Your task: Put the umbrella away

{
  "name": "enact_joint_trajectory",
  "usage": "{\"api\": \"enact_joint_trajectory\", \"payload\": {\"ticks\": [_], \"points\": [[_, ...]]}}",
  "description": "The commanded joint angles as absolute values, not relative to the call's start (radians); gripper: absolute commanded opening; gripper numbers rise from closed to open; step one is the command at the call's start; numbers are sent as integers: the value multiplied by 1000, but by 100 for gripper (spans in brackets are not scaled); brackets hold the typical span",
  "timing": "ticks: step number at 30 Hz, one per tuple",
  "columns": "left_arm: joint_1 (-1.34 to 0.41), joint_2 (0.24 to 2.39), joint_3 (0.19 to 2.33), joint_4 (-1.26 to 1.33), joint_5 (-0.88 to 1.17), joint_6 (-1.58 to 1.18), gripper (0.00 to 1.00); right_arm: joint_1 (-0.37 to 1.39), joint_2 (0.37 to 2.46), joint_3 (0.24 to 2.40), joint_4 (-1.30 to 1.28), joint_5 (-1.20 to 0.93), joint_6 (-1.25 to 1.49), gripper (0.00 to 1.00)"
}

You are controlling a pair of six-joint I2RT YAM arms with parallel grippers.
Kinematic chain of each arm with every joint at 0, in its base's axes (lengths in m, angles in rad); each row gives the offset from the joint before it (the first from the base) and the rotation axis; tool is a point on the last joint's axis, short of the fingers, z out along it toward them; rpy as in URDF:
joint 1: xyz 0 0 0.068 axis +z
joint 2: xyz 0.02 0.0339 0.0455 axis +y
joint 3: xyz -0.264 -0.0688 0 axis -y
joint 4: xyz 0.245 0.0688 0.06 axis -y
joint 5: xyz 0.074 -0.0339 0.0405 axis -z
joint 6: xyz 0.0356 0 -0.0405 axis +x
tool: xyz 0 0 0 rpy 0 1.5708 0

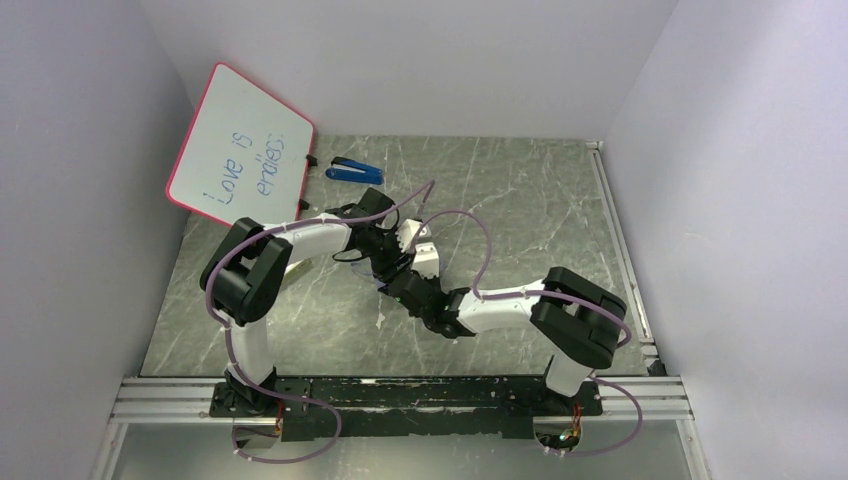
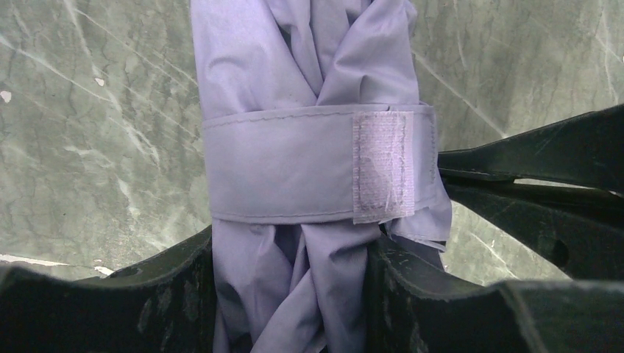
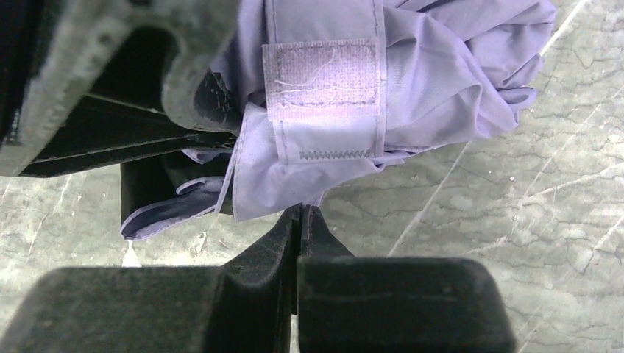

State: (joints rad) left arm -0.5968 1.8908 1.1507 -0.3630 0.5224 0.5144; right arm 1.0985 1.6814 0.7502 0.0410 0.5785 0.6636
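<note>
Lilac folded fabric umbrella (image 2: 309, 95), strap-wrapped, is grasped in the left claw (image 2: 291, 287) over the grey marbled tabletop (image 2: 88, 132); right claw (image 3: 300, 220) clenched, tips touching its fabric.

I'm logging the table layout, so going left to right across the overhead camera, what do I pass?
Whiteboard → blue stapler → umbrella → right arm's black elbow. The left arm overlaps the whiteboard's span, so it is left out.

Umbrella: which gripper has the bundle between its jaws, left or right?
The left gripper: its jaws clamp either side of the umbrella. The right gripper has its jaws pressed together at the fabric's edge.
</note>
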Motion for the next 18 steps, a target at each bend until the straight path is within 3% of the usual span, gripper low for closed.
{"api": "enact_joint_trajectory", "payload": {"ticks": [1, 18], "points": [[-584, 1949, 1116, -402, 342, 516, 5, 1077, 1679, 679, -149, 503, 640, 0], [-584, 1934, 1109, -349, 249, 465, 5, 1073, 1417, 468, -211, 268, 760, 0]]}}
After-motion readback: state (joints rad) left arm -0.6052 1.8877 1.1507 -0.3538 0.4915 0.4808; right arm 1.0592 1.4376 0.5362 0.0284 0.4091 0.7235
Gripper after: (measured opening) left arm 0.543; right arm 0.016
